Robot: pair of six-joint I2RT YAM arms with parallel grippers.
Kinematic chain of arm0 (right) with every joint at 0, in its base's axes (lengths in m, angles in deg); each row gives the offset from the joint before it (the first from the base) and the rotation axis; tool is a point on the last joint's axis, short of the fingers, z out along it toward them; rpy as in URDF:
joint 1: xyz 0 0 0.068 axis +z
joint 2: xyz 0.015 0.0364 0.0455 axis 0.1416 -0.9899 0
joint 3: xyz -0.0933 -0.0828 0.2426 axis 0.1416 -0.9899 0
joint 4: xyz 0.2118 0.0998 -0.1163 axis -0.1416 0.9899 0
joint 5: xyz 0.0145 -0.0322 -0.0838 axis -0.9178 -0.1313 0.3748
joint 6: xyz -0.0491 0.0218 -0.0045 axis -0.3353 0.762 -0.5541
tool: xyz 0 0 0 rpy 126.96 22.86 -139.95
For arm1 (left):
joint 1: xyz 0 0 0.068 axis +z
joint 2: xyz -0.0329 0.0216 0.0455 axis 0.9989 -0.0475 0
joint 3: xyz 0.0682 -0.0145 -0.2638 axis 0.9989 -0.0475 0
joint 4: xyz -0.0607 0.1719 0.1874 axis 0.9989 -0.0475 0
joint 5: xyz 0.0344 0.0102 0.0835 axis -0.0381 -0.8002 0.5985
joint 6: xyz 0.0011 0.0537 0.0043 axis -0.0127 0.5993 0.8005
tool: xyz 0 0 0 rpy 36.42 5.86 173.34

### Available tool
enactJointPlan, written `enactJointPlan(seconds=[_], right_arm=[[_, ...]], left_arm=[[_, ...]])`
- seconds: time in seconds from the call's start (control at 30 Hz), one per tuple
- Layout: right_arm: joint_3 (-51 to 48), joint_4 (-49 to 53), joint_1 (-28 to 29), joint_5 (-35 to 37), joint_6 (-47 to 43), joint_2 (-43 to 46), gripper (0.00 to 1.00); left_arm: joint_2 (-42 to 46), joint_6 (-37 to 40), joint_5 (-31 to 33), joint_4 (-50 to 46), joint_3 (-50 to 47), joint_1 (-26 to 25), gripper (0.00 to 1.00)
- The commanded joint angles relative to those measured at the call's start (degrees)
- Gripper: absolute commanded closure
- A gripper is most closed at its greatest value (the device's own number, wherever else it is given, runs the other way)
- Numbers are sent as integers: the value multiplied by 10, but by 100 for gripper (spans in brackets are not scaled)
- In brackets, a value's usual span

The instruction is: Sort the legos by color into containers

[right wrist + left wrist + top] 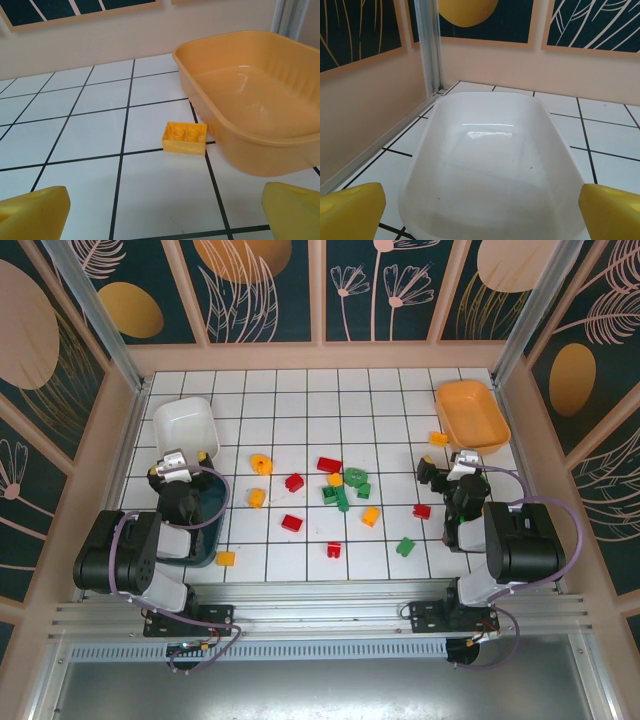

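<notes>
While the right tool (165, 215) stands spread, the small yellow-orange plastic brick (184, 138) lies at twelve o'clock, long axis three-to-nine.

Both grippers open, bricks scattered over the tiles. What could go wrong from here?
1. The yellow brick lies right beside the orange tub; the right gripper, closing around the brick, may shove the tub.
2. The cluster of green, red and yellow bricks is tight; a grab there may catch or scatter a wrong-colour neighbour.
3. The dark teal tub sits partly under the left arm, which may knock it.
</notes>
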Motion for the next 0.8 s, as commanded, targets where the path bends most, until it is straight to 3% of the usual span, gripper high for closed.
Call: enactJointPlan(seconds=[0.0,0.27,0.33,0.4,0.5,0.6,0.67,0.77], right_arm=[[10,-22,-3,-1,-1,-5,1],[10,-22,-4,-1,-1,-5,1],[10,-24,-3,3,-2,-4,1],[37,48,15,51,-5,33,1],[138,256,51,102,-12,111,1],[207,355,111,164,8,175,1],[268,442,146,215,43,205,1],[328,551,130,201,119,214,1]], left_arm=[[2,-10,-9,5,4,4,1],[3,-10,-9,7,3,4,1],[15,-17,18,3,3,4,1],[39,-7,5,-12,4,2,1],[131,-29,38,-224,77,1,1],[216,-43,10,-338,137,1,1],[264,-81,1,-387,171,1,1],[305,-172,20,-477,231,1,1]])
